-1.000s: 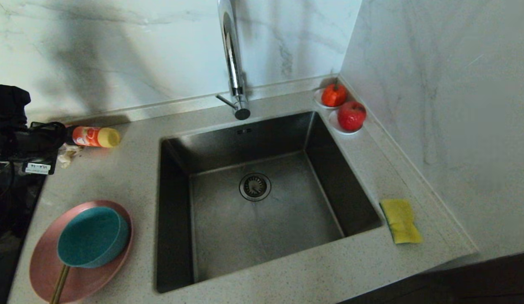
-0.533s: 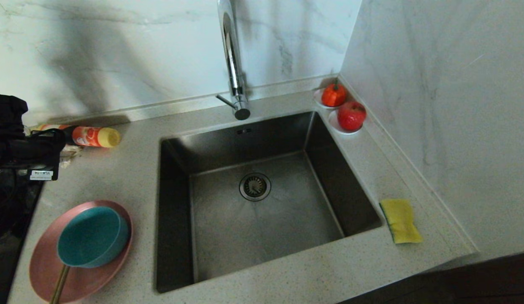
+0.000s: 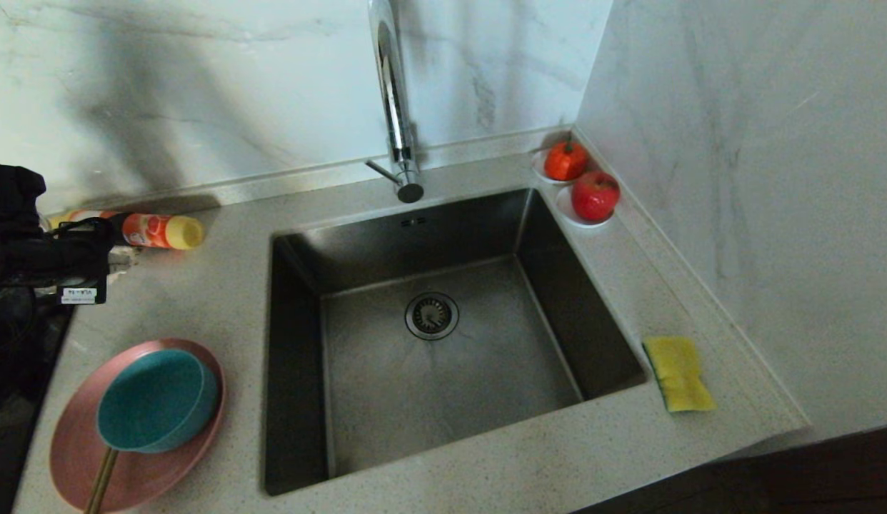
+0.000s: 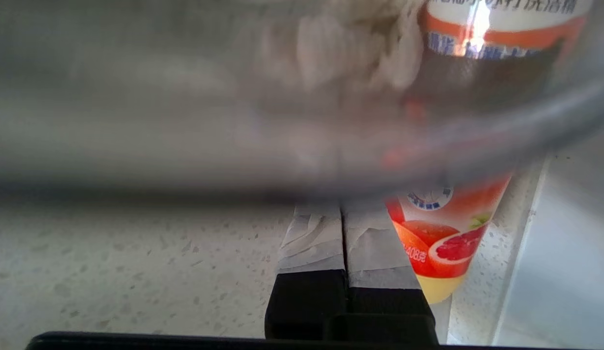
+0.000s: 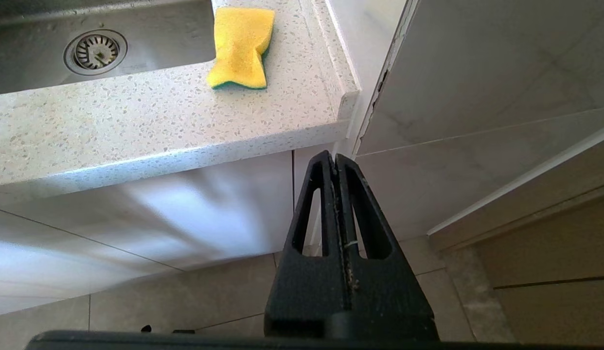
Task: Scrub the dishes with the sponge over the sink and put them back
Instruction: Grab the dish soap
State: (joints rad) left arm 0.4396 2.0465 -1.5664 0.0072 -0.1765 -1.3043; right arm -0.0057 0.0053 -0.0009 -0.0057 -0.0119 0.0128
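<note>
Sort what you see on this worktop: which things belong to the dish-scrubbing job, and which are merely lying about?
Belong to the job:
pink plate
teal bowl
wooden sticks
sponge
sink

Lying about:
orange tube
two saucers with red fruit

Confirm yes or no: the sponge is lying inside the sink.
No, the sponge lies on the counter to the right of the sink, outside the basin.

A: Where does the right gripper (image 5: 337,163) hang?
B: Below the countertop (image 5: 136,126) edge, before the cabinet front, its two fingers pressed together.
A: And up on top?
B: The yellow sponge (image 5: 241,46) lies near the corner, just beside the sink (image 5: 34,68), whose drain strainer (image 5: 95,51) shows.
</note>
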